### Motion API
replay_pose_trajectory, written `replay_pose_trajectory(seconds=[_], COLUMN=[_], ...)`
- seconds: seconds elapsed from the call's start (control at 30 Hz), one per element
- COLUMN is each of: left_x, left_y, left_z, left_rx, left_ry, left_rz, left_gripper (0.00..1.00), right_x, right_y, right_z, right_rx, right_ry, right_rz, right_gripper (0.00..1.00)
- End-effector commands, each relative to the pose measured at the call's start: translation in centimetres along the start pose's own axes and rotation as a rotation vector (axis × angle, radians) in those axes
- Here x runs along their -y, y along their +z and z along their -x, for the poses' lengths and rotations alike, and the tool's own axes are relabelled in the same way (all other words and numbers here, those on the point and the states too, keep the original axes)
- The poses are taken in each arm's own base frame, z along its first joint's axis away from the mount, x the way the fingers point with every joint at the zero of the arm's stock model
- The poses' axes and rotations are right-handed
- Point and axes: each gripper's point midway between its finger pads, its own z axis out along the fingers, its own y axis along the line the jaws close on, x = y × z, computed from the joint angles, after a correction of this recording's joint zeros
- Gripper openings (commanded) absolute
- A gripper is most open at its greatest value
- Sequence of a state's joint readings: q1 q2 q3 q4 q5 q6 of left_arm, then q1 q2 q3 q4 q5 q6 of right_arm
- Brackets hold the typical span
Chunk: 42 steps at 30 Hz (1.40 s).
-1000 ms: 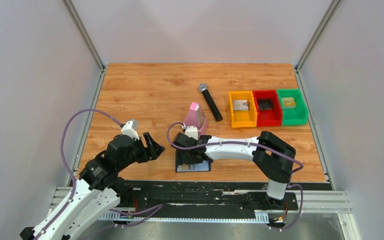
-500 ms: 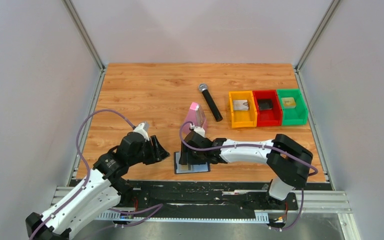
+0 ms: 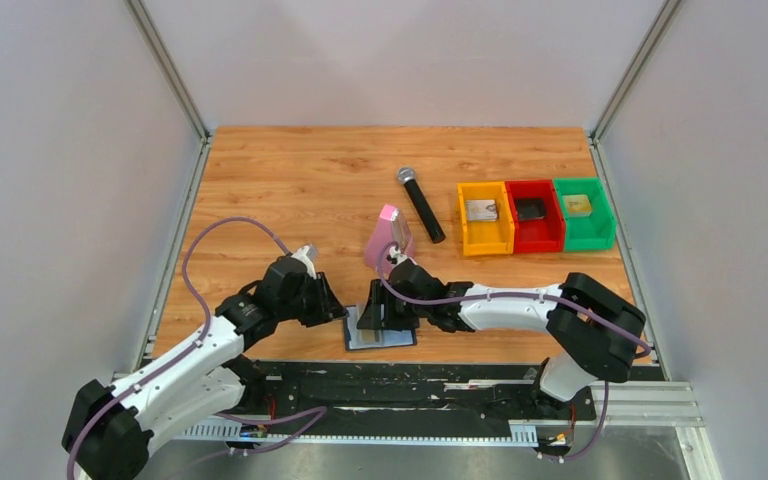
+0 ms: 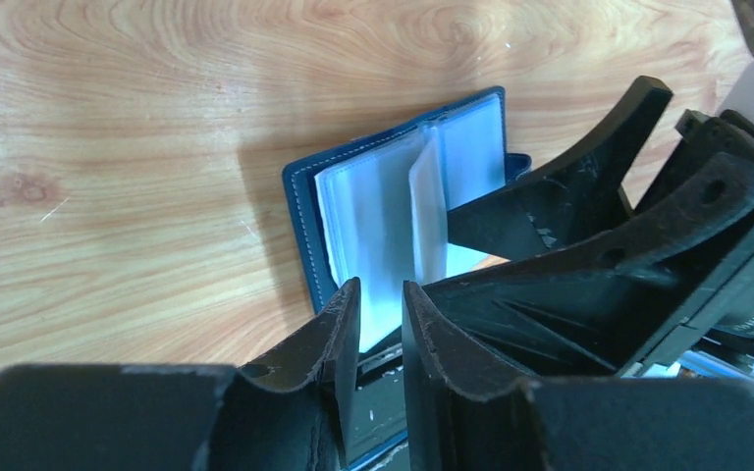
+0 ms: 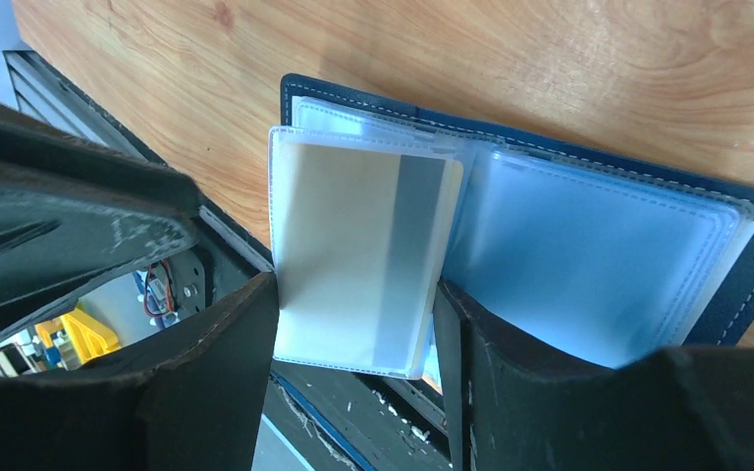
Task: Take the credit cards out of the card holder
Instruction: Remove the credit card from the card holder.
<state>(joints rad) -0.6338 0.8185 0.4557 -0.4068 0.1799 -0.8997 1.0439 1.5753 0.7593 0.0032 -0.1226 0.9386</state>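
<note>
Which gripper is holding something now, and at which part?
The right gripper holds a clear sleeve of the open card holder by its two side edges. The left gripper holds nothing.

The card holder [image 3: 381, 330] lies open at the near edge of the worktop [image 3: 290, 180], and it is crowded there. The right pincer [image 3: 385, 315] sits right on top of it, and the left pincer [image 3: 332, 308] is just beside it on the left. Only a thin gap shows between them. The pink metronome [image 3: 390, 238] stands close behind the right arm and blocks the way from the back. The microphone [image 3: 421, 204] lies behind that. Three bins, orange [image 3: 484, 218], red [image 3: 533, 216] and green [image 3: 582, 214], fill the right back part. The left back part of the worktop is bare wood
</note>
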Motion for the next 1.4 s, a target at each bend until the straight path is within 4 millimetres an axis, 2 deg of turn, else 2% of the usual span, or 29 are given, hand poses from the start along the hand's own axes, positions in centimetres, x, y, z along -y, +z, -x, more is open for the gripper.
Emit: replay_pose_trajectory(seconds=[0.0, 0.53, 1.0, 1.23, 1.37], left_x=[0.7, 1.0, 1.8, 2.2, 2.6], left_y=[1.0, 3.1, 3.9, 4.2, 4.3], left_z=[0.6, -0.7, -2.4, -2.3, -2.1], left_rx=[0.003, -0.097, -0.173, -0.178, -0.175], left_ry=[0.002, 0.006, -0.028, -0.026, -0.02], left_rz=[-0.044, -0.089, -0.188, -0.204, -0.224], left_gripper=[0.28, 0.18, 0.17, 0.17, 0.17], right_x=[-3.1, -3.0, -1.9, -1.3, -0.9], right_y=[-1.0, -1.3, -0.8, -0.6, -0.8], right_z=[1.4, 1.3, 1.2, 1.1, 1.0], right_rx=[0.045, 0.042, 0.024, 0.012, 0.009], right_ry=[-0.01, -0.003, 0.005, 0.005, -0.001], right_rz=[0.146, 0.161, 0.085, 0.043, 0.022], right_gripper=[0.54, 0.54, 0.62, 0.66, 0.64])
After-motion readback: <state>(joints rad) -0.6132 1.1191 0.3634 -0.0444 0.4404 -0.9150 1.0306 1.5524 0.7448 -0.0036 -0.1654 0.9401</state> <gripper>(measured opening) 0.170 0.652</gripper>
